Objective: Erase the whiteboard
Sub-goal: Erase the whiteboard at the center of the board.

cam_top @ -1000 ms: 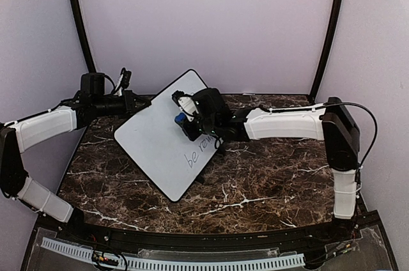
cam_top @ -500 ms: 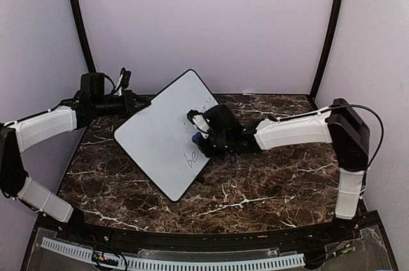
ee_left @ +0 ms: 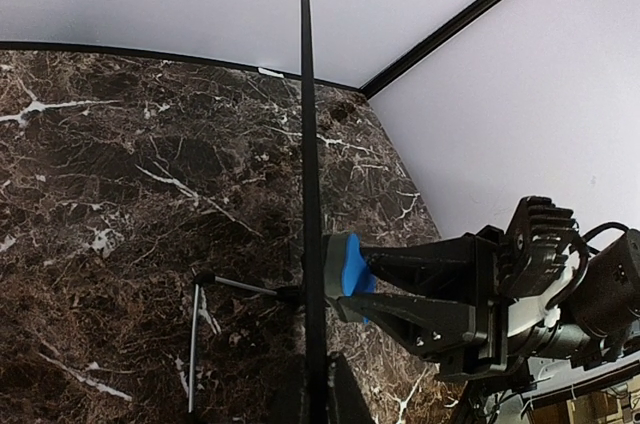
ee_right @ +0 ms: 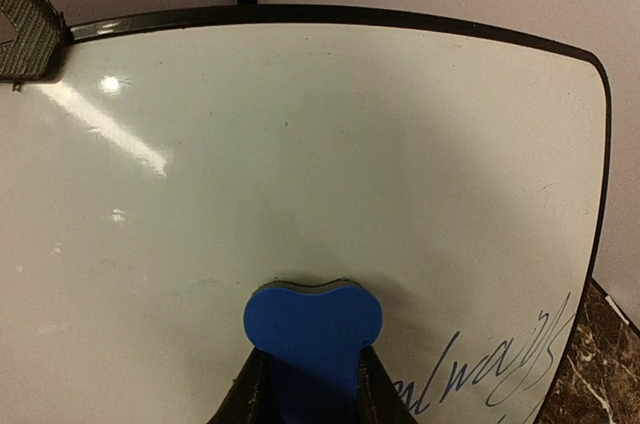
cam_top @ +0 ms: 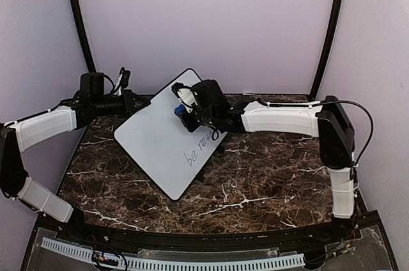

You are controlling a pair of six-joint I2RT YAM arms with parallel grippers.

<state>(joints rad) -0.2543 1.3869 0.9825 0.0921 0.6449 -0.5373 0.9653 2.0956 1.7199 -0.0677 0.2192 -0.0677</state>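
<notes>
Pale lilac walls (cam_top: 204, 22) (black corner struts (cam_top: 330, 28)) enclose a brown marble table (cam_top: 255, 181).

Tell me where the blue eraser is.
Centre of the top view: the blue eraser is clamped in the right gripper, pressed against the whiteboard near its top, beside the writing.

A: Where does your whiteboard (cam_top: 153, 140) sit?
B: You'll find it rear-left on the table (cam_top: 255, 181), tilted up, its far corner highest. White face, thin black rim, rounded corners.
A: Is it clean?
B: Mostly. Dark handwriting runs along its right edge.
</notes>
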